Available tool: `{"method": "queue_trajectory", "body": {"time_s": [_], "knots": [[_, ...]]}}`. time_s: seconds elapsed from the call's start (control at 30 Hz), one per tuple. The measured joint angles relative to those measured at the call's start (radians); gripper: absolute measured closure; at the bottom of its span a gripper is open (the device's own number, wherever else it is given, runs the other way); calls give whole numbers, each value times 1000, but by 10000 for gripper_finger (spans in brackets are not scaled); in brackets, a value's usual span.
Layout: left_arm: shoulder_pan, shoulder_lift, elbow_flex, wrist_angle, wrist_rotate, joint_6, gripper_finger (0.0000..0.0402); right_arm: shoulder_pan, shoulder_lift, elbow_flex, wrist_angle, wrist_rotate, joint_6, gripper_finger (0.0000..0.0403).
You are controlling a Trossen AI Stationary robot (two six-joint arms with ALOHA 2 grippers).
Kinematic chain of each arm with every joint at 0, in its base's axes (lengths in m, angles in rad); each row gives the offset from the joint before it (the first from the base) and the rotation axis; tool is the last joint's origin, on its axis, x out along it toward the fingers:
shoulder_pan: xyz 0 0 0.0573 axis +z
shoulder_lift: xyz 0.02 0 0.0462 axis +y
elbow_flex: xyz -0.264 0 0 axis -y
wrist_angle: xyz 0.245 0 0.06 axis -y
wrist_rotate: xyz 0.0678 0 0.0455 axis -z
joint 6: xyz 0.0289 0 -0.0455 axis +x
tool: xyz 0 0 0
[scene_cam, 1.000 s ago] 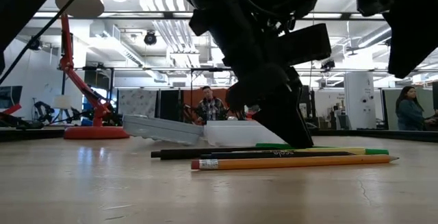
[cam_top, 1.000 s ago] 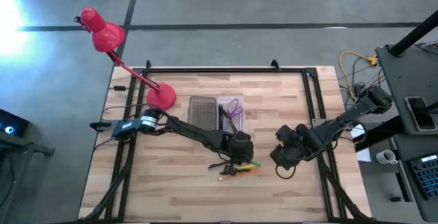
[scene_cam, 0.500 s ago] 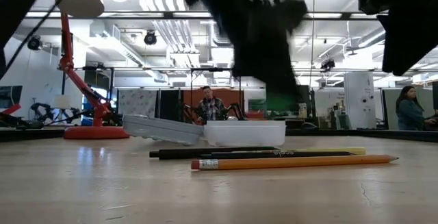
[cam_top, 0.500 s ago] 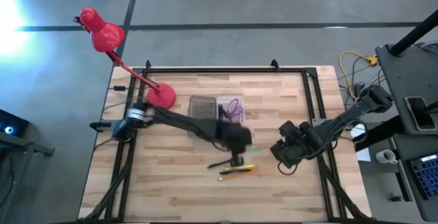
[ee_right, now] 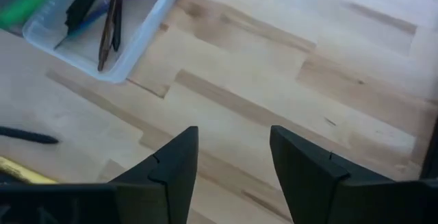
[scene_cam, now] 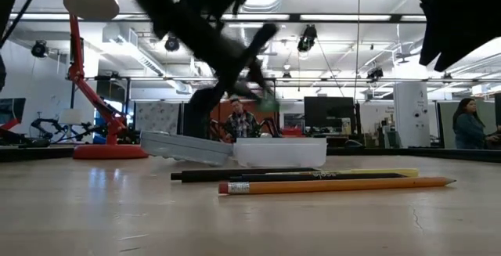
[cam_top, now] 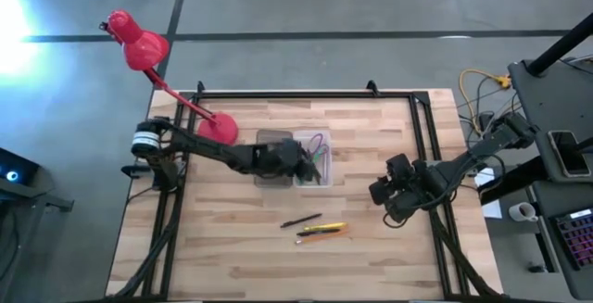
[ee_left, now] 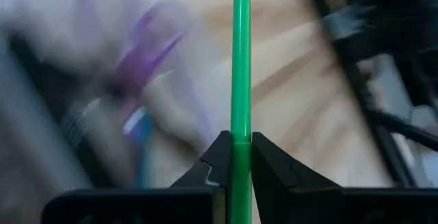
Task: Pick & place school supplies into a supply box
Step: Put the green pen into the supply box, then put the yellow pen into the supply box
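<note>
Left gripper [ee_left: 233,157], pinching a green marker [ee_left: 240,66] aslant (ready to drop), hovers above the supply box [cam_top: 295,151]; right gripper [ee_right: 229,155] waits wide at three o'clock.

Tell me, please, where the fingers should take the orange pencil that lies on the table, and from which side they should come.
Grip the orange pencil near the middle of its shaft, coming straight down from above. It lies flat on the table, so only its top is free. The yellow pen lies close alongside, so the fingers should straddle the shaft across its width, perhaps nearer the eraser end.
</note>
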Motion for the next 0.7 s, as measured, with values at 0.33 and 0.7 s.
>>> {"method": "queue_trajectory", "body": {"time_s": [0.33, 0.7], "knots": [[17, -1, -115, 112, -114, -185, 289, 0, 3, -1, 0, 11, -54, 232], [-113, -164, -46, 9, -27, 333, 202, 13, 4, -37, 309, -141, -625, 234]]}}
